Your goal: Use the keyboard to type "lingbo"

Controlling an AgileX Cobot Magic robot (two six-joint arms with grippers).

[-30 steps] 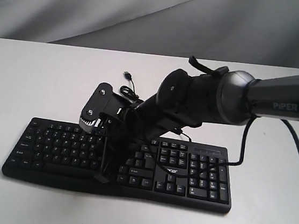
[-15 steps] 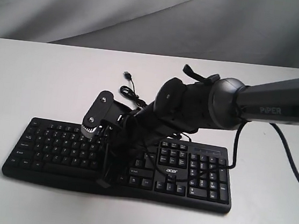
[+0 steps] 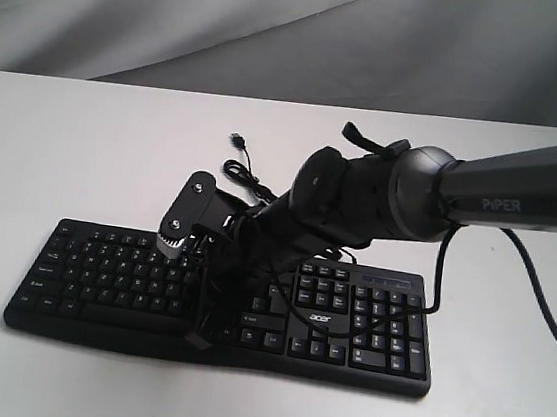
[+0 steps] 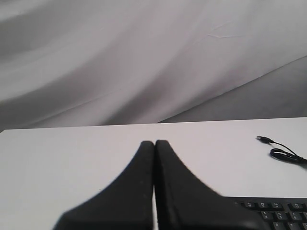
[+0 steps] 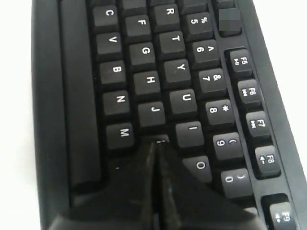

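The keyboard (image 3: 110,275), a long flat black plastic one with white key legends and a number pad, lies along the near part of the white tabletop (image 3: 64,144). Its thin black USB cable (image 3: 243,171) is curled loose behind it, with the plug end lying free. The right hand (image 5: 156,143) reaches across the middle and points down onto the letter block. Its two black fingers are pressed together with nothing between them, I think so that they make one narrow tip that can push a single key without touching the neighbours. In the right wrist view this tip is at the place of K, between J, M, I and O, but whether it presses the key I cannot tell. The left hand (image 4: 154,143) is closed too and empty, held over the bare tabletop near a corner of the keyboard, probably to keep the way free for the typing arm
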